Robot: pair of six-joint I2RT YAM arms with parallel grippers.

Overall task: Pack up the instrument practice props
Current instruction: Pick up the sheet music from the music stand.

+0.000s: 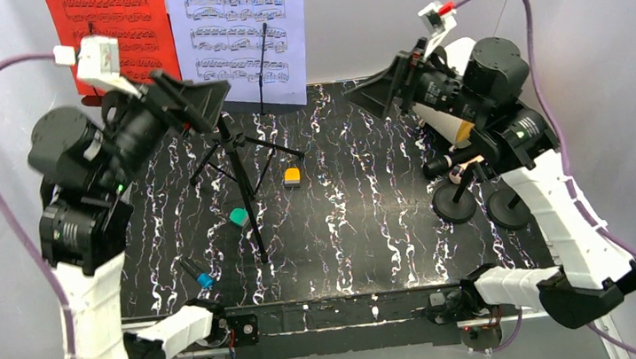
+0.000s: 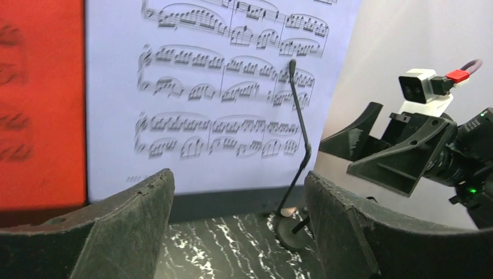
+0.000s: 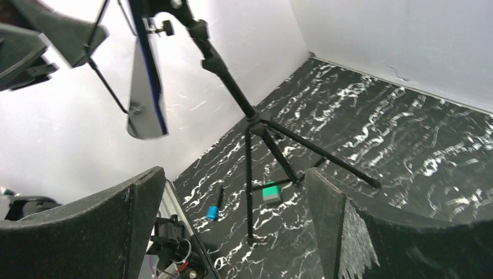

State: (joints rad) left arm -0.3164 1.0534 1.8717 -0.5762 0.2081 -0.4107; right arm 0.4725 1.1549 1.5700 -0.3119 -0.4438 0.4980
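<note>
Table (image 1: 376,254), black with white veining, items listed from the near edge to the far edge.
- Small black stick with a blue tip (image 1: 200,276): near edge, left part.
- Green block (image 1: 238,215) and orange block (image 1: 292,177): mid-table, either side of a tripod leg.
- Music stand (image 1: 241,174): upright on three spread legs, left of centre.
- Two round bases (image 1: 457,207): side by side near the right edge, with their poles and microphones partly hidden under the right arm.
- White cylinder with an orange face (image 1: 450,125): just beyond the bases.
- Left fingers (image 1: 199,98): spread wide, holding nothing, raised over the top of the music stand.
- Right fingers (image 1: 376,89): spread wide, holding nothing, raised above the far right of the table.
- Thin black rod (image 1: 265,69): upright at the far edge, in front of the white sheet.
- Red sheet (image 1: 107,32) and white sheet (image 1: 236,28): standing side by side at the far edge, red on the left.
</note>
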